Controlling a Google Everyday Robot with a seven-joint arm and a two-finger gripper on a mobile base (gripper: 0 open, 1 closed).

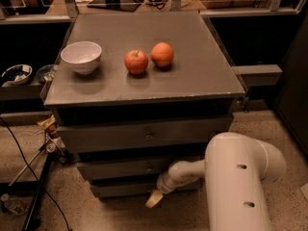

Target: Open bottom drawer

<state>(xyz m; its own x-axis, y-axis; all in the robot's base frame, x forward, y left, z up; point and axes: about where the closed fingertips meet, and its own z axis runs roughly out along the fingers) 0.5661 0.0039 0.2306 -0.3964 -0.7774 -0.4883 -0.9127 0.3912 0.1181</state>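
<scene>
Centrally, the grey counter is standing in the middle of the scene. Beside it, the white arm is reaching in from the right, low over the floor. The bottom drawer is sitting lowest beneath the counter. On top, a white bowl, a red apple and an orange are resting. The end effector is hanging just before the bottom drawer's front; whether it is spread or pressed together, I cannot tell.

A white bowl, a red apple and an orange sit on a grey tabletop, upper centre; a black cable trails lower left.
</scene>
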